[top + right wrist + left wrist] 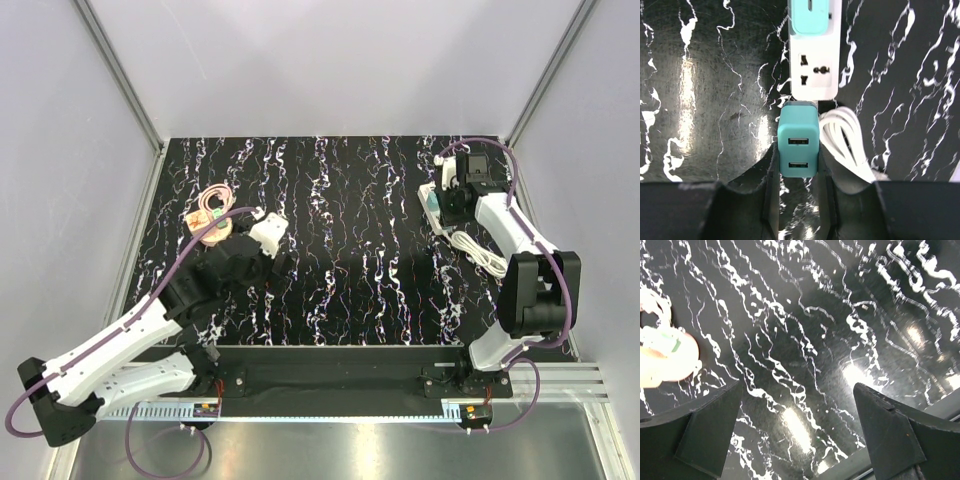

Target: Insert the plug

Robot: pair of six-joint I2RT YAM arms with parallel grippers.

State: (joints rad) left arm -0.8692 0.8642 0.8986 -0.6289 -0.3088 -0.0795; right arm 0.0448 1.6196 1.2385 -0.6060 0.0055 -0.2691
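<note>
A black bench (350,200) streaked with white veins fills the middle; a pale grey back wall (330,60) stands at 12 o'clock; matching side walls (60,180) close 9 and 3 o'clock; slim metal posts (120,75) mark the far corners; a steel sheet (350,450) lies at 6 o'clock; glare patches (795,427) shine on the glossy top.

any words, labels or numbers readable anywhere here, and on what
None can be read.
The plug shows two USB slots, no print.
The power strip shows bare socket holes, no lettering.
The pink item by the left arm is too blurred to tell.
</note>
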